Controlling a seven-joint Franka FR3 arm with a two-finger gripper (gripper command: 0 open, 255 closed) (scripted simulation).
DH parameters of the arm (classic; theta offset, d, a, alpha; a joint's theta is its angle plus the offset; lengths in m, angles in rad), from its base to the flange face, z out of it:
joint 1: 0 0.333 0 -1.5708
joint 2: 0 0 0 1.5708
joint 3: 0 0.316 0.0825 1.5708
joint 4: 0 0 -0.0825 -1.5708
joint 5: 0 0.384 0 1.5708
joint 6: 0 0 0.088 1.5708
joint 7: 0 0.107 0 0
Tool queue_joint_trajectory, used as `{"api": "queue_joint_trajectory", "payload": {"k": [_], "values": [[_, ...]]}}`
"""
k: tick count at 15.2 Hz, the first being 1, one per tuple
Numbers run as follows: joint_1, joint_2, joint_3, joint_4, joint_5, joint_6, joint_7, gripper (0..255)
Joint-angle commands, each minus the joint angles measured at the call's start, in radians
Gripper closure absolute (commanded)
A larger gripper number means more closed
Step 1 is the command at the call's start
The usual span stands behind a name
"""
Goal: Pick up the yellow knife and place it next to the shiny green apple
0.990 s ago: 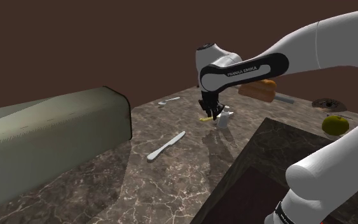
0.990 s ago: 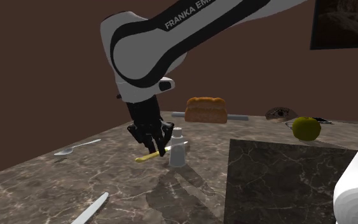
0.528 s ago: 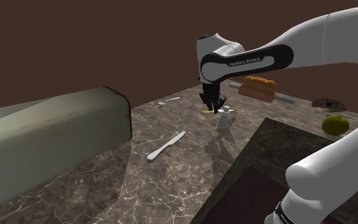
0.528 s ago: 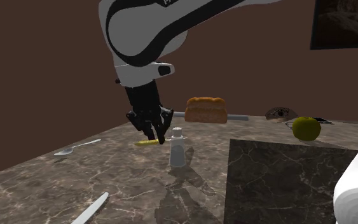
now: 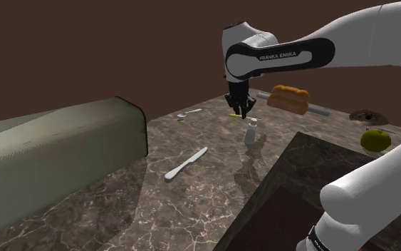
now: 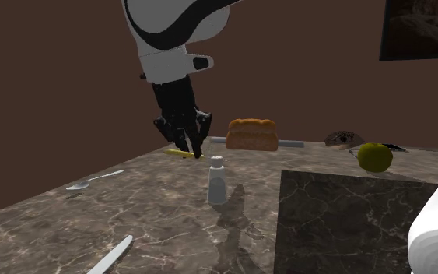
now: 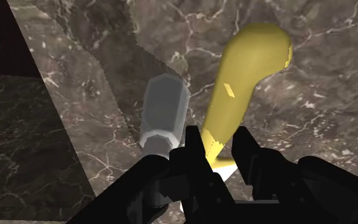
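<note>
two black fingers of the gripper (image 7: pixel 219 143) are closed on the yellow knife (image 7: pixel 247 70) near its narrower end, and the long rounded part sticks out in front of the hand. just beside it i see the grey shaker (image 7: pixel 165 108) standing upright on the marble counter (image 6: pixel 131 202), not touching the knife. this is what changed: one second ago the knife was low, at the height of the shaker's body and just beside it, and now it hangs above the height of the shaker's cap with air under it, because the arm has gone straight up. the knife kept almost the same tilt during the lift, so i judge the grip is firm and the pick-up part is finished. what is left is the carry and the putting down. further back on the counter lies the bread loaf (image 6: pixel 252 134), and still further, toward the second exterior view's right, sits the green-yellow apple (image 6: pixel 373 157), well apart from the gripper. so i think the next move is a sideways travel at this height toward the apple, then a slow descent beside it. i would keep the height until i am past the shaker, since it is easy to knock over, and i would watch that the knife, held at only one end, does not swing in the fingers.
</note>
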Motion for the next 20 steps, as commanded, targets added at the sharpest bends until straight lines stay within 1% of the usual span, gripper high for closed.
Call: {"api": "queue_joint_trajectory", "payload": {"k": [1, 11, 15, 20], "values": [[-0.001, -0.001, -0.002, 0.025, 0.001, -0.026, -0.007, 255], [-0.007, 0.012, -0.003, 0.168, -0.005, -0.153, -0.035, 255], [-0.032, -0.061, -0.085, 0.086, -0.006, -0.114, -0.142, 255], [-0.064, -0.124, -0.185, 0.010, -0.026, -0.069, -0.267, 255]]}}
